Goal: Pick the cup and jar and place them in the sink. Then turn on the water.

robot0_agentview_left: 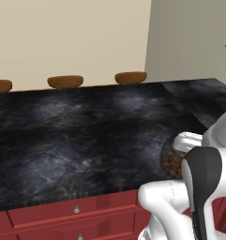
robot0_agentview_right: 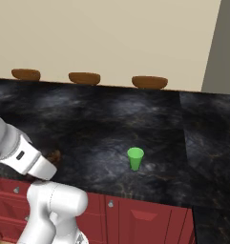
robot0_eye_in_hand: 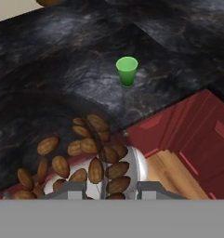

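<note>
Tool closed on the clear glass jar at the bench's front edge.

The tool (robot0_eye_in_hand: 108,188) grips the jar (robot0_eye_in_hand: 81,160) between its two grey fingertips — a round, clear glass vessel packed with smooth brown oval pieces that look like almonds, seen from close above in the hand view. In the left base view the jar (robot0_agentview_left: 173,161) shows partly behind the white arm, near the front edge of the bench (robot0_agentview_left: 86,136), a slab of glossy black stone veined with grey. The cup (robot0_agentview_right: 135,158) — small, bright green, tapered, matte — stands upright on the same stone, well apart from the jar. Below the edge run red panelled cabinet fronts (robot0_agentview_right: 140,214) with small metal knobs. Three brown wooden stools stand behind the far edge, against a cream wall.
</note>
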